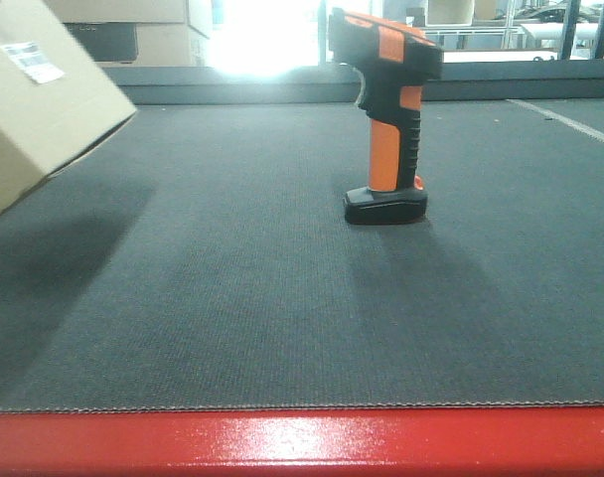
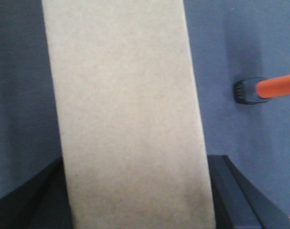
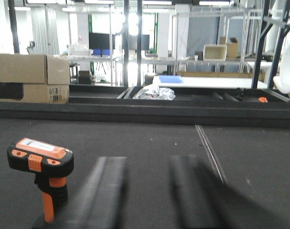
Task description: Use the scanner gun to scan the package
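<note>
The left gripper (image 2: 140, 164) is clamped on the package (image 2: 121, 95), which is tilted. The right gripper (image 3: 147, 164) has its fingers (image 3: 107, 191) apart and empty; the scanner gun (image 3: 42, 164) stands upright on the mat (image 3: 150, 138) ahead, to its left. Beige cartons (image 3: 30, 78) lie farther off.

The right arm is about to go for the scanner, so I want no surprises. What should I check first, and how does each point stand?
1. The package is off the mat: ok, tilted in the air.
2. The left hand grips it: ok, a finger at each side.
3. The barcode label is exposed: ok, on the upper face.
4. The scanner gun stands upright on its foot: ok.
5. The right hand is open and empty: ok.
6. The right hand is lined up with the scanner gun: not ok, the gun sits off to the left in the right wrist view.
</note>
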Controlling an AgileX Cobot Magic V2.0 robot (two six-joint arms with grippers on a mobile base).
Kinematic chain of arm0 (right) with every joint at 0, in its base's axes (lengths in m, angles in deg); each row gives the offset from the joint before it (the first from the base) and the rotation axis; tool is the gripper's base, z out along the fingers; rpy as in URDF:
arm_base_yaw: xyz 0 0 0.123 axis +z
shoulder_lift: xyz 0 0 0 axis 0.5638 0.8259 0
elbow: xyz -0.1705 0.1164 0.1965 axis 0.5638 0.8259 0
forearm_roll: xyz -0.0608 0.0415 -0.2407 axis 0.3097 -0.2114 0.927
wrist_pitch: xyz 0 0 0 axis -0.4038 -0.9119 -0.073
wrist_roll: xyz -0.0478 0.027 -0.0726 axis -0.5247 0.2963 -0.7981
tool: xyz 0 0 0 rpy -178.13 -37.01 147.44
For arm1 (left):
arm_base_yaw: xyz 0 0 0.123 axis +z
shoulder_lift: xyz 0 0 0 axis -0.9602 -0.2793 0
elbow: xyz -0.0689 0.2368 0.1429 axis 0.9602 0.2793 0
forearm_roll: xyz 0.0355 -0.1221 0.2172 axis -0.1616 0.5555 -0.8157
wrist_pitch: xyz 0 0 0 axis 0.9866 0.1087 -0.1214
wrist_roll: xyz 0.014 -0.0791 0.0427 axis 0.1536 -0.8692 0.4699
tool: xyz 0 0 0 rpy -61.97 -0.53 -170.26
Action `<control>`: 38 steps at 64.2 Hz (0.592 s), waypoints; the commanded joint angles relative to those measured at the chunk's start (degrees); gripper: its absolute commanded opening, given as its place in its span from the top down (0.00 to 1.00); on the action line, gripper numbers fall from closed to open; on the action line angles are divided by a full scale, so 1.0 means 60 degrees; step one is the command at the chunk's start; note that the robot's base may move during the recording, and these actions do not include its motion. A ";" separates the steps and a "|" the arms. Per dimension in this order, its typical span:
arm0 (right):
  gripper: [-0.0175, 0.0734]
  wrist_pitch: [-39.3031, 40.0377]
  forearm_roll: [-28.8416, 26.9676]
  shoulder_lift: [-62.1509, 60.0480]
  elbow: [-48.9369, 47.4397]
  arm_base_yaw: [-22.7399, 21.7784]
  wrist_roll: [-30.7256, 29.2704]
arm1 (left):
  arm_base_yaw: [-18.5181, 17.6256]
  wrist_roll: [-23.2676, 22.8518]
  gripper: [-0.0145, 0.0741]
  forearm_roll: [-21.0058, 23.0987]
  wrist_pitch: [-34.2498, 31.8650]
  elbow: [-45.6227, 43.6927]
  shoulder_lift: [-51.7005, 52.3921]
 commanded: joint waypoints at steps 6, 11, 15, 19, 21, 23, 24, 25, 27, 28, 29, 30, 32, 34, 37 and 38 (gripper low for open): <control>0.18 0.0231 -0.0014 0.0306 -0.0088 0.0014 -0.0004 | -0.0074 -0.0054 0.96 0.0952 -0.0028 -0.0012 0.0134; 0.18 0.0457 -0.0069 0.0306 -0.0196 0.0180 -0.0004 | -0.0074 -0.0054 0.96 0.1021 -0.0186 -0.0012 0.0134; 0.18 0.0348 -0.0325 0.0384 -0.0441 0.0396 -0.0004 | -0.0074 -0.0054 0.96 0.1036 -0.0253 -0.0012 0.0134; 0.18 -0.0019 -0.0688 0.0623 -0.0877 0.0708 -0.0004 | -0.0074 -0.0054 0.96 0.1036 -0.0320 -0.0012 0.0134; 0.18 -0.0230 -0.0821 0.0765 -0.1075 0.0851 -0.0004 | -0.0074 -0.0054 0.96 0.1036 -0.0343 -0.0012 0.0134; 0.18 -0.0518 -0.0948 0.0968 -0.1320 0.1036 -0.0004 | -0.0074 -0.0054 0.96 0.1036 -0.0371 -0.0012 0.0134; 0.18 -0.0639 -0.0971 0.1103 -0.1465 0.1114 -0.0004 | -0.0074 -0.0054 0.96 0.1036 -0.0371 -0.0012 0.0134; 0.18 -0.0764 -0.0985 0.1197 -0.1558 0.1238 -0.0004 | -0.0074 -0.0054 0.96 0.1036 -0.0371 -0.0012 0.0134; 0.18 -0.1047 -0.0985 0.1444 -0.1778 0.1454 -0.0004 | -0.0074 -0.0054 0.96 0.1036 -0.0371 -0.0012 0.0134; 0.18 -0.1187 -0.0985 0.1599 -0.1890 0.1544 -0.0004 | -0.0074 -0.0054 0.96 0.1036 -0.0371 -0.0012 0.0134; 0.18 -0.1262 -0.0985 0.1707 -0.1956 0.1680 -0.0004 | -0.0074 -0.0054 0.96 0.1036 -0.0384 -0.0012 0.0134; 0.18 -0.1327 -0.0985 0.1817 -0.2013 0.1772 -0.0004 | -0.0074 -0.0054 0.96 0.1036 -0.0384 -0.0012 0.0134; 0.18 -0.1412 -0.0985 0.2087 -0.2114 0.2012 -0.0004 | -0.0074 -0.0054 0.96 0.1036 -0.0403 -0.0012 0.0134; 0.18 -0.1414 -0.0985 0.2300 -0.2149 0.2213 -0.0004 | -0.0074 -0.0054 0.96 0.1036 -0.0427 -0.0012 0.0134; 0.18 -0.1414 -0.0985 0.2666 -0.2174 0.2520 -0.0004 | -0.0074 -0.0054 0.96 0.1036 -0.0446 -0.0012 0.0134; 0.18 -0.1414 -0.0985 0.2771 -0.2174 0.2679 -0.0004 | -0.0074 -0.0054 0.96 0.1036 -0.0446 -0.0012 0.0134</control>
